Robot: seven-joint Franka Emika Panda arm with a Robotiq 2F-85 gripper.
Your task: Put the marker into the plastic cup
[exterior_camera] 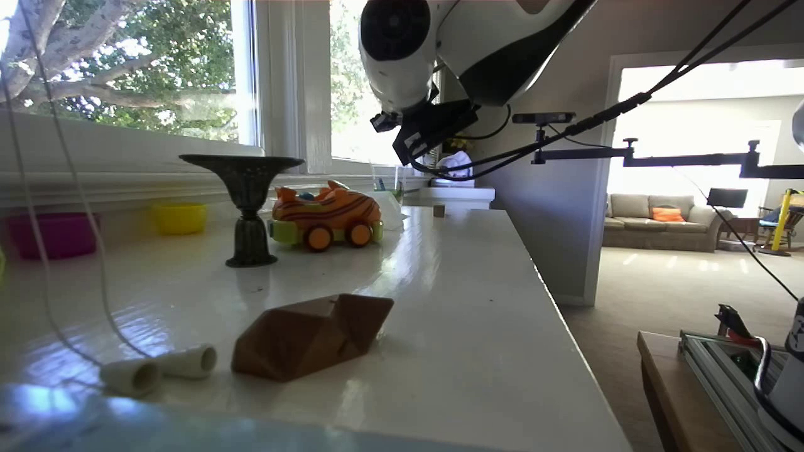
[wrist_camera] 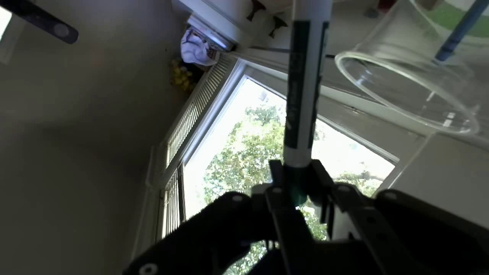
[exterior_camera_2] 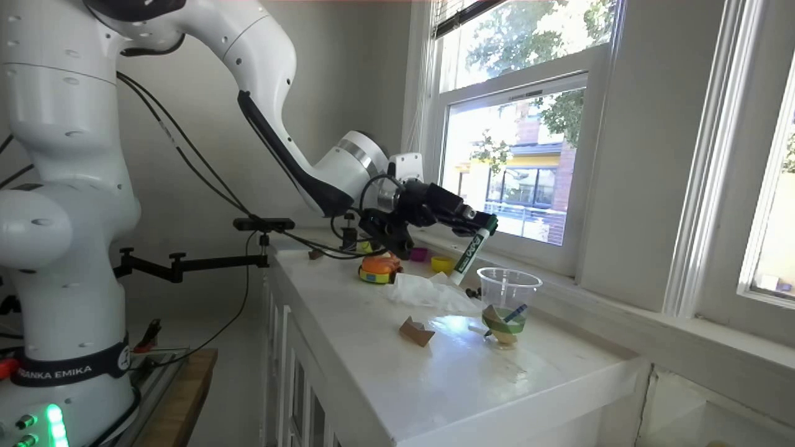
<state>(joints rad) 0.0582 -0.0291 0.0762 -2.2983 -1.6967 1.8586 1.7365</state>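
The marker (exterior_camera_2: 470,256) is white with a dark green label and a green cap. My gripper (exterior_camera_2: 486,222) is shut on the cap end; the marker hangs tilted, its white end down, above the counter. The clear plastic cup (exterior_camera_2: 510,283) stands upright on the counter, to the right of the marker's lower end and apart from it. A blue stick and a green band show in or through the cup. In the wrist view the marker (wrist_camera: 305,84) rises from the fingertips (wrist_camera: 297,179), and the cup (wrist_camera: 405,76) is at the right. The marker is hidden in an exterior view (exterior_camera: 433,132) showing the gripper's body.
A crumpled white tissue (exterior_camera_2: 431,292) lies under the gripper. A brown piece (exterior_camera_2: 416,332) lies left of the cup. An orange toy car (exterior_camera: 326,216), a dark goblet (exterior_camera: 250,213), a brown faceted object (exterior_camera: 308,339), and yellow (exterior_camera: 180,218) and purple (exterior_camera: 53,235) bowls stand along the counter.
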